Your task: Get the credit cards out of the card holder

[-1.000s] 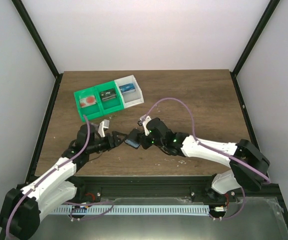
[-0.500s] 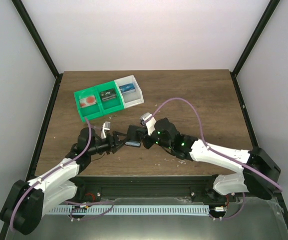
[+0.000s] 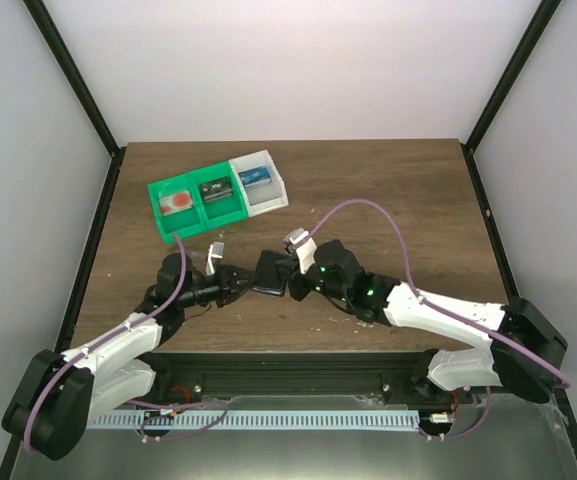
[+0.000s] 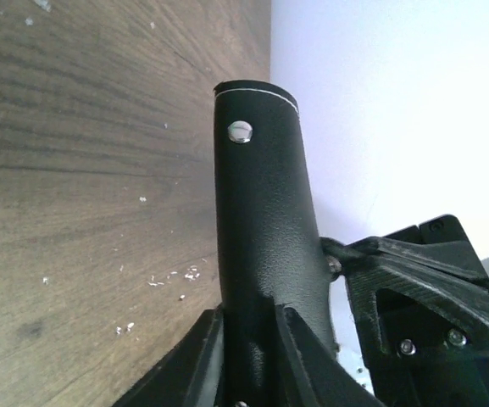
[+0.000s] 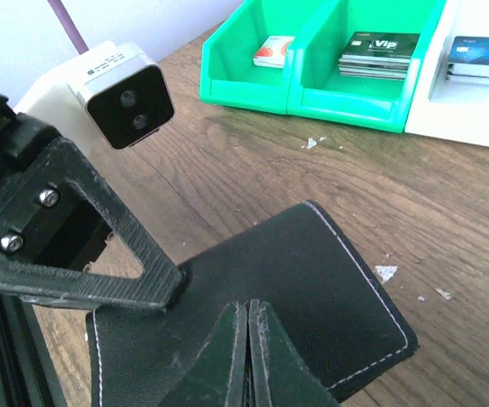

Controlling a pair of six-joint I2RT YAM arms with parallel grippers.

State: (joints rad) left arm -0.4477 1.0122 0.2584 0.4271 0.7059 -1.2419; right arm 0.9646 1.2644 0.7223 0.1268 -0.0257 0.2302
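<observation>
The black card holder (image 3: 268,272) hangs between both grippers well above the table, near its front middle. My left gripper (image 4: 248,320) is shut on the holder's flap (image 4: 261,212), whose snap stud (image 4: 240,131) points away from me. My right gripper (image 5: 250,303) is shut, pinching a thin part of the card holder (image 5: 312,271) from the other side. No card shows in the holder. One red and white credit card (image 5: 271,51) lies in the left green bin of the tray.
The green-and-white tray (image 5: 346,106) stands at the back left (image 3: 196,226). Black cards (image 5: 380,52) fill its middle bin and blue cards (image 5: 481,55) its white bin. Small white flecks lie on the wood.
My left gripper has moved right and closed on the holder's flap. The right arm has raised the holder a little to meet it.
</observation>
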